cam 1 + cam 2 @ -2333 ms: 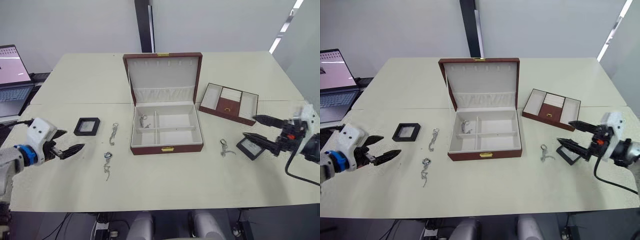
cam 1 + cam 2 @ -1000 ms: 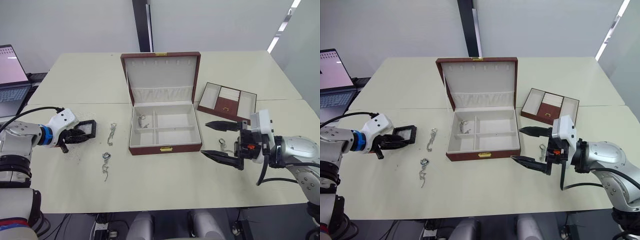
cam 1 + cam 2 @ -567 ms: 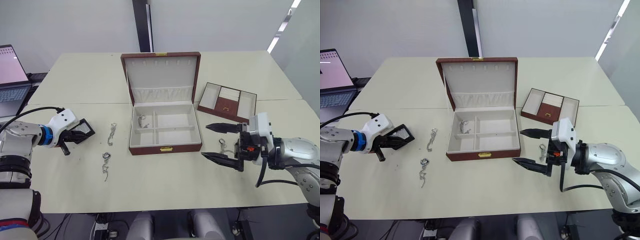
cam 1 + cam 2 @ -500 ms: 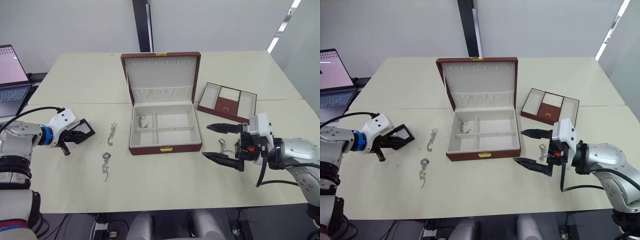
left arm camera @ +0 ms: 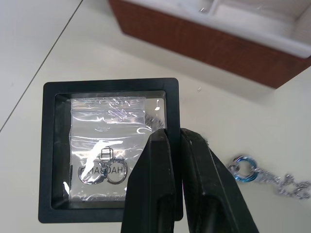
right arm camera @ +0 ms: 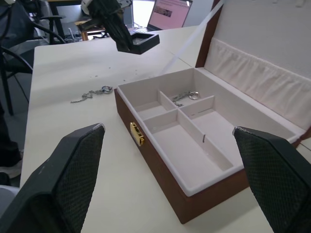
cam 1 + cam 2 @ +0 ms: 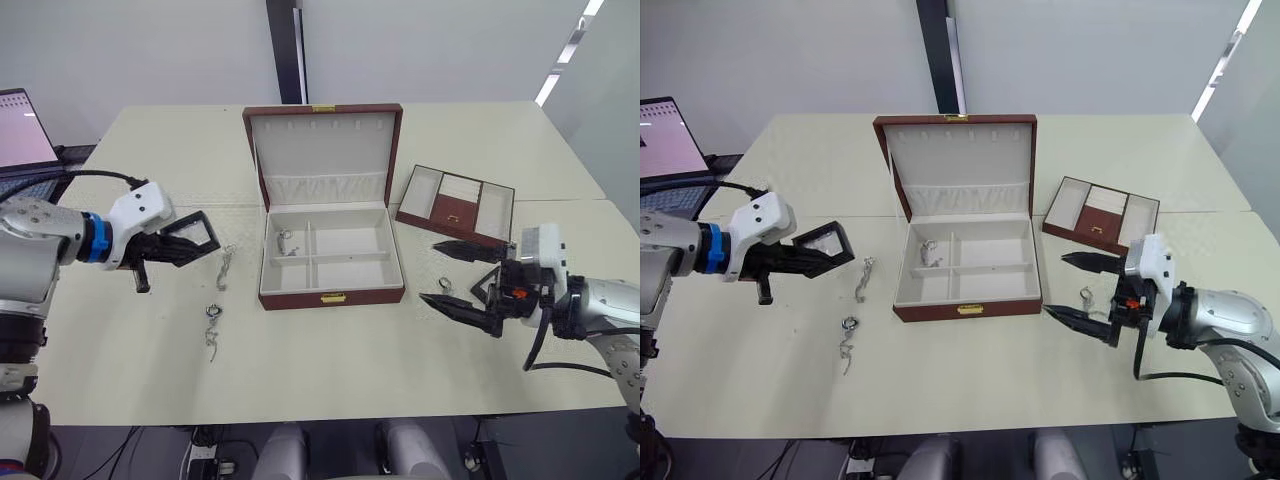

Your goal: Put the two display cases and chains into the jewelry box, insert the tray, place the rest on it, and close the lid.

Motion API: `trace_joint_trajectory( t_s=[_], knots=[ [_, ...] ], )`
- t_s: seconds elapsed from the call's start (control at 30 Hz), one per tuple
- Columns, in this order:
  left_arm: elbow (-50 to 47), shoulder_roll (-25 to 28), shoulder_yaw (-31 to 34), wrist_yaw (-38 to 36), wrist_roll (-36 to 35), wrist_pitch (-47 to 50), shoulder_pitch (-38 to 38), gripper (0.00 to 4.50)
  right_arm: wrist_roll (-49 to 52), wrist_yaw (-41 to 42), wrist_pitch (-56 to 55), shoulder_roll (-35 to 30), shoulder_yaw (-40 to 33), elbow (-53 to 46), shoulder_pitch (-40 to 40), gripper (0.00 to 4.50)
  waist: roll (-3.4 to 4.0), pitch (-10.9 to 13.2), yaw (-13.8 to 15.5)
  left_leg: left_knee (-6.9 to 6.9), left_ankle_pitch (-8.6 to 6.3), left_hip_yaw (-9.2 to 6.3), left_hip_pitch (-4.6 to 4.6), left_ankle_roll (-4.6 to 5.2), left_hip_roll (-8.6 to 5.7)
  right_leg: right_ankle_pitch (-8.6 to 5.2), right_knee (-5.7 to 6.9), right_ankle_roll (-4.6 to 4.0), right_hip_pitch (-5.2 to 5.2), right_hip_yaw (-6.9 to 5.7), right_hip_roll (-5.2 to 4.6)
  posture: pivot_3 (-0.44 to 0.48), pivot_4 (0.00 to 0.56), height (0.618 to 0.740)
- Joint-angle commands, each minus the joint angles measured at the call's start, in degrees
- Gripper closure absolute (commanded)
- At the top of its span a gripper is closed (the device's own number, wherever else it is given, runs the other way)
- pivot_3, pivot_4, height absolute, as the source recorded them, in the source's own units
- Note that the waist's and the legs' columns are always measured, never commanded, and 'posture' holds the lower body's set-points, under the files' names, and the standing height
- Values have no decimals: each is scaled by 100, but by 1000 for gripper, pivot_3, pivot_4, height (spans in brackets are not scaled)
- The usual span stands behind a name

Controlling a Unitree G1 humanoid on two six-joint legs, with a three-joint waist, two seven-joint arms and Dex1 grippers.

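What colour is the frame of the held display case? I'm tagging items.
Black, around a clear window; the left wrist view shows the display case best.

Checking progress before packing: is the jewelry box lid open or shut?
Open. The lid stands upright behind the jewelry box, showing its cream lining.

The jewelry box (image 7: 330, 262) sits mid-desk (image 7: 300, 360), its lid (image 7: 322, 150) raised behind it and one chain (image 7: 285, 240) in its rear left compartment. The tray (image 7: 458, 206) lies to its right; two chains (image 7: 225, 266) (image 7: 212, 330) lie to its left, another (image 7: 447, 291) to its right.
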Motion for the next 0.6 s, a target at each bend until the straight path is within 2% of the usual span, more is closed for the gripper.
trace_joint_trajectory(
  t_s=[0.03,0.23,0.4,0.6],
  knots=[
    [-911,136,47,-133,-451,794,-281,4490,122,-167,-10,-54,-394,-240,153,0,-1,1,1,0,0,0,0,0,0,0,0,0,0,0,0,0,150,740],
    [-1408,-105,-262,-243,-940,1544,-1025,4490,132,-412,28,-36,-621,-515,528,0,-2,1,3,1,0,2,0,0,-1,0,1,0,1,1,2,0,150,740],
    [-1009,-422,-847,-360,-726,1294,-1551,4490,177,-703,100,23,-832,-787,860,0,-2,1,0,2,0,2,2,0,1,0,1,0,2,3,7,0,150,740],
    [-302,-1257,-1583,-232,-166,680,-2116,4490,115,-980,50,107,-1044,-1024,1306,0,-3,2,50,4,0,3,-1,0,-1,0,-2,0,4,4,7,0,150,740]
  ],
)
